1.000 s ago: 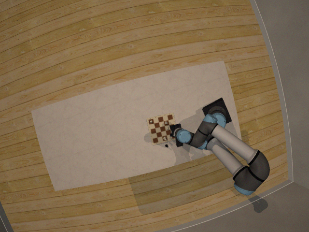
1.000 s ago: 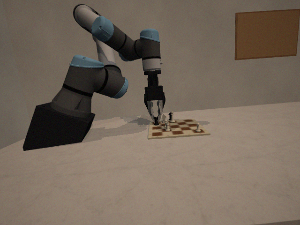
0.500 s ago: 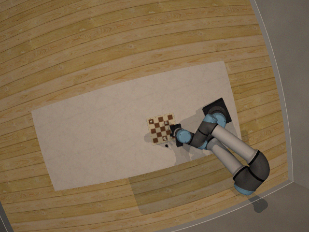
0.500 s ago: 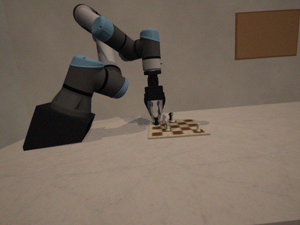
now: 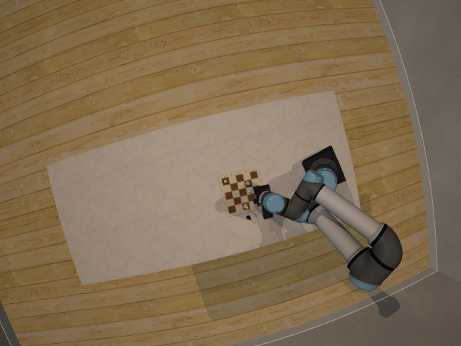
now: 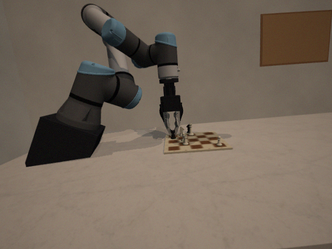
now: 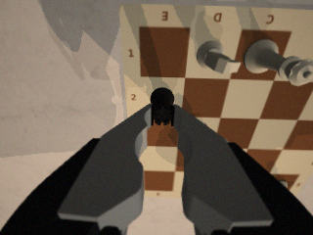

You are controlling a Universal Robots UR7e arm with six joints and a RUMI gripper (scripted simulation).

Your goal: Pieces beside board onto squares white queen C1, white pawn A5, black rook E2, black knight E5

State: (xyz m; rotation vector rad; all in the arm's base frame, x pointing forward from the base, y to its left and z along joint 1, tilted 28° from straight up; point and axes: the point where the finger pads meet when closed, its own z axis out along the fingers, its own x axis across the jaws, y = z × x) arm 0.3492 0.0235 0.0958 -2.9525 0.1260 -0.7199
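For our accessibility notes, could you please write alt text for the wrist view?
The gripper's fingers are closed on the black rook, over square E2 of a brown-and-cream chessboard. To the right, one white piece stands on D1 and another white chess piece on C1.

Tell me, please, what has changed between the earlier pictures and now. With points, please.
Nothing has visibly changed: no piece has moved, and nothing has been taken hold of or let go that I can make out. The arm [image 5: 344, 212] [image 6: 134, 48] and gripper [image 6: 173, 131] [image 7: 161, 106] are where they were, low over the board [image 5: 220, 189] [image 6: 198, 150], with the black rook [image 6: 173, 136] [image 7: 162, 96] at the fingertips.
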